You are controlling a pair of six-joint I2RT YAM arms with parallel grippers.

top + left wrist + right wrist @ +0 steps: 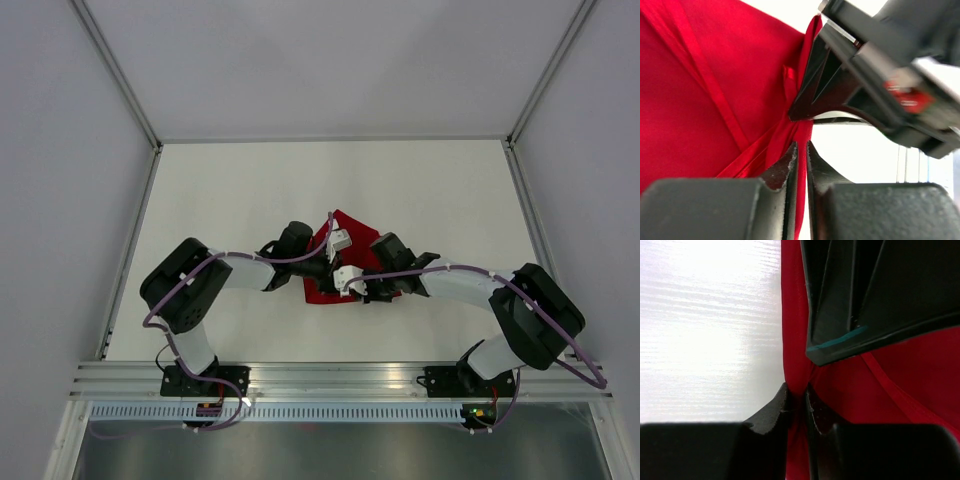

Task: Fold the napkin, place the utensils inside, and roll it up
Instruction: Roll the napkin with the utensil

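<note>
Your left gripper (801, 152) and right gripper (796, 397) are nearly closed, each pinching an edge of the napkin (357, 232). It lies mid-table (250, 200), mostly hidden under both arms.

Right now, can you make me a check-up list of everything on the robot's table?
Surface: white table, plain and smooth.
Job's things: red napkin lying mostly flat near the middle, partly hidden under both arms; utensils not seen.
Clutter: nothing seen.
Grippers: left gripper shut on the napkin's edge; right gripper shut on the napkin too, close beside it.
Cables: purple cables run along both arms.
Surroundings: grey walls and a metal frame around the table.
</note>
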